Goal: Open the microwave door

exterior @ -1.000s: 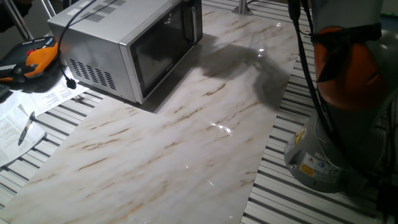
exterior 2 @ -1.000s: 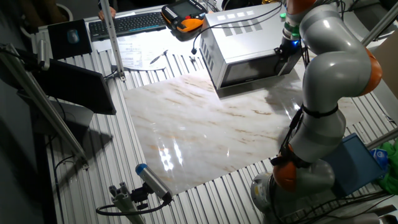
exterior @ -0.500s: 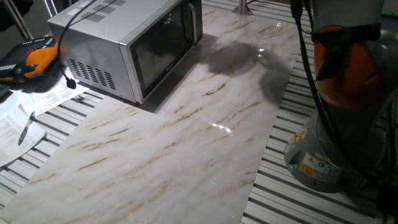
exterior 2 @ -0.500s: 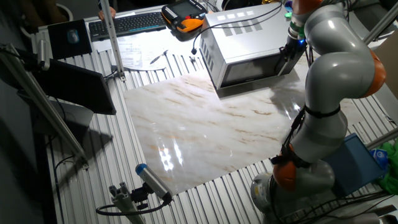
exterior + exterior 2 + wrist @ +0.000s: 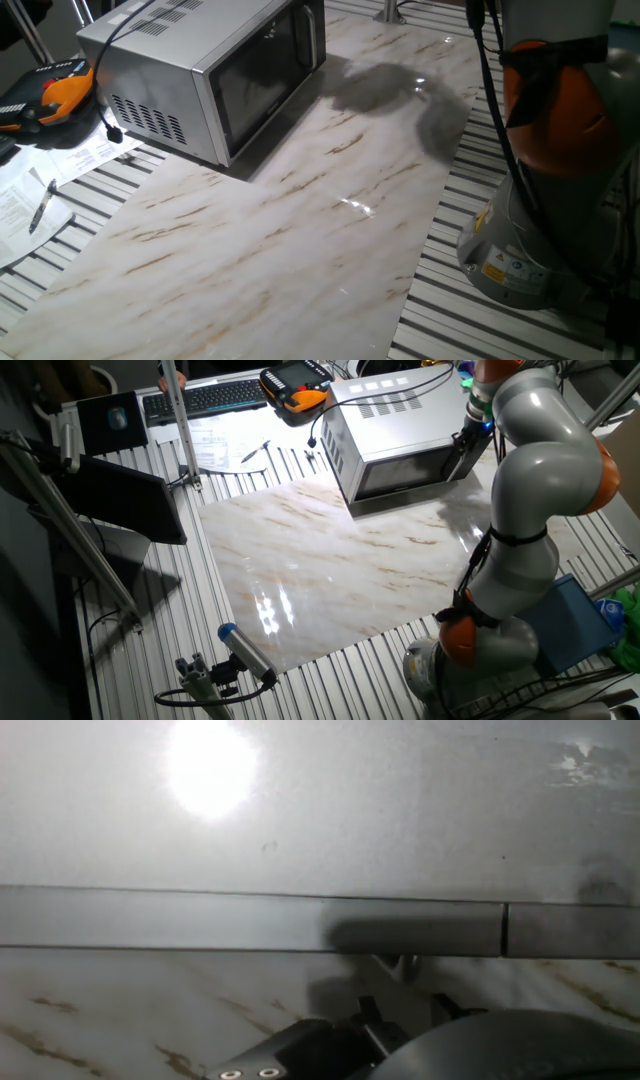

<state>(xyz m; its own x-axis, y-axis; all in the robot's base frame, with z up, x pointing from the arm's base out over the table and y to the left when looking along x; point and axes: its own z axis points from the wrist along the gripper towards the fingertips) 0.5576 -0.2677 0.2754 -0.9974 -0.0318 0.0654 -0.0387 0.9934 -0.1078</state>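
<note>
The gripper is pressing close against the right end of the microwave door; whether its fingers are spread or closed cannot be told. The hand view is showing a grey panel with a glare spot, the marbled table and part of the gripper. The microwave is sitting at the far end of the marbled table, door appearing closed. An orange pendant is lying behind it.

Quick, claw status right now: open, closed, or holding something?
Claw: at the right end of the microwave door, but whether it is open, closed or gripping cannot be told.
</note>
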